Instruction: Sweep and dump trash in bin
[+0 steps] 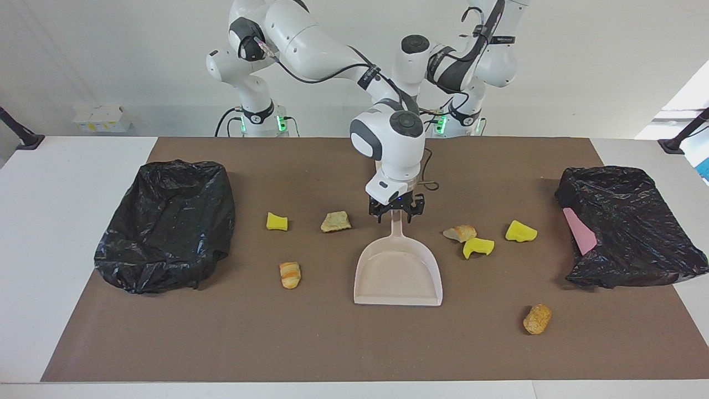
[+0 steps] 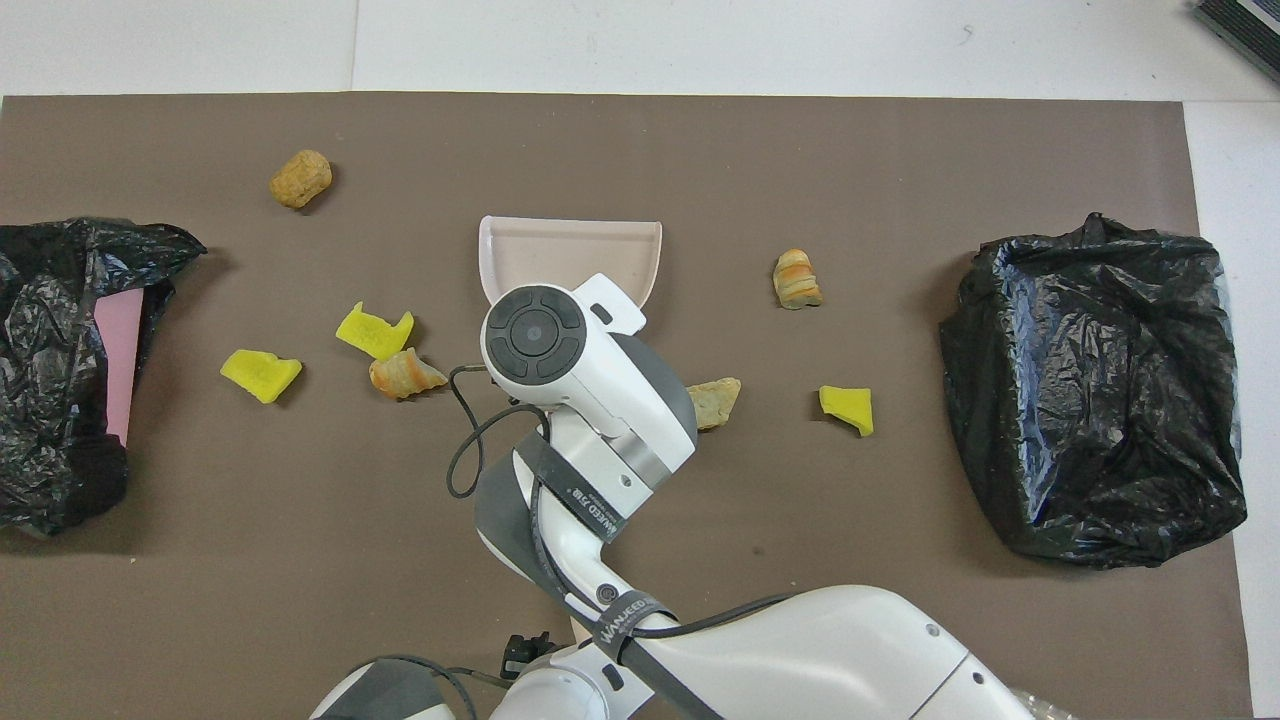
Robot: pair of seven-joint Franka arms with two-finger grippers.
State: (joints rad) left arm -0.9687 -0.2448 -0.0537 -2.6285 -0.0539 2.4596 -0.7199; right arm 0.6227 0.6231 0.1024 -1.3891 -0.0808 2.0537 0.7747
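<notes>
Right gripper (image 1: 396, 214): at the dustpan handle (image 1: 396, 226) close to the pan, its fingers standing on either side of the handle; whether they already press it cannot be told.
Left gripper (image 2: 527, 650): drawn back at the robots' edge of the table (image 1: 66, 221), mostly hidden by the right arm; fingers spread, holding nothing; this arm is moving to the free end of the dustpan handle.
Dustpan (image 1: 397, 274): pale, flat on the brown mat (image 1: 310, 343) at mid-table, mouth pointing away from the robots, nothing in it.
Trash (image 1: 478, 246): seven scraps loose on the mat. Toward the left arm's end: a bread lump and a yellow chunk touching, another yellow chunk just beside them, and a tan lump farther from the robots. Toward the right arm's end: a tan piece near the handle, a yellow chunk beside it, a striped lump farther out.
Black-bagged bins: one (image 1: 166, 224) at the right arm's end, one (image 1: 626, 227) at the left arm's end, with a pink flat piece (image 1: 579, 231) at the latter's rim.
</notes>
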